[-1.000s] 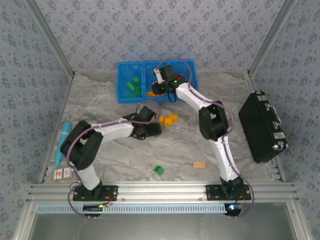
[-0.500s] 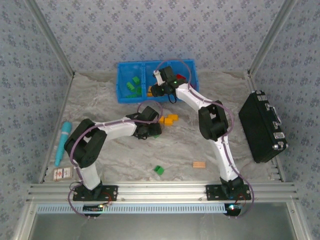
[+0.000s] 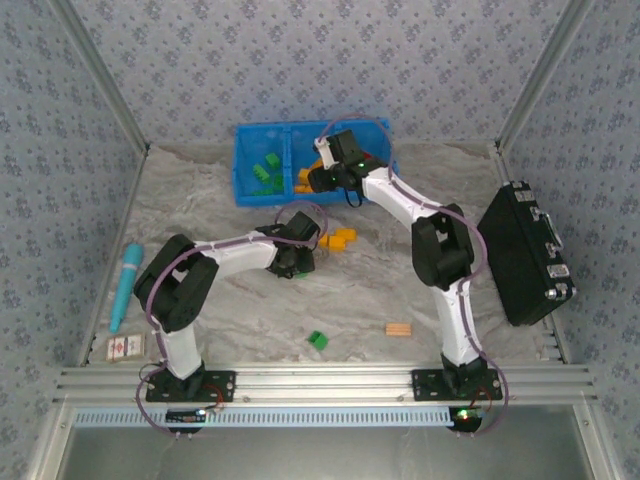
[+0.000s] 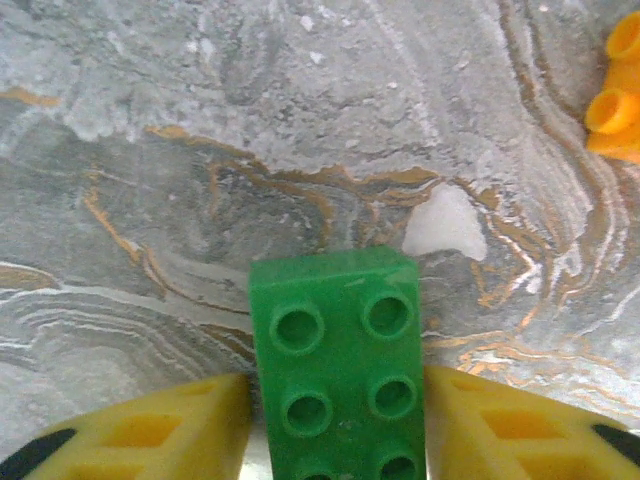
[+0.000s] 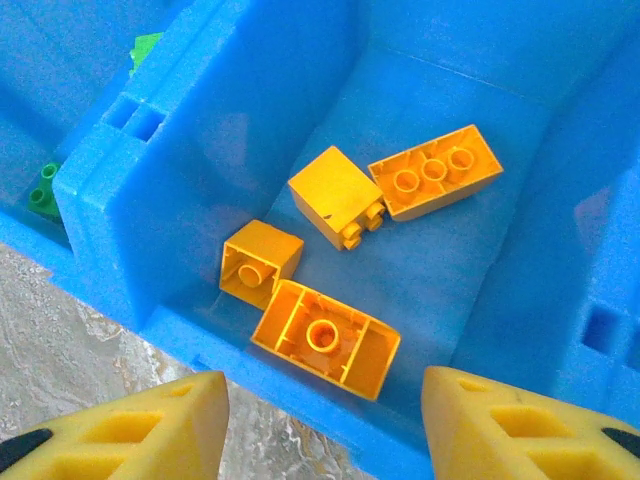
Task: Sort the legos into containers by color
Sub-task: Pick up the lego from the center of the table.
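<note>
Blue plastic bin (image 3: 241, 170), divided so each colour has its own compartment; the right gripper (image 5: 322, 378) hangs over the middle one, jaws apart and empty, above four orange-yellow bricks (image 5: 345, 195). On the marbled table (image 4: 200, 150) the left gripper (image 4: 335, 400) is closing on a green brick (image 4: 335, 330), centred between its pads (image 4: 150, 430), for carrying to the green compartment; whether it rests on the surface is unclear.
</note>
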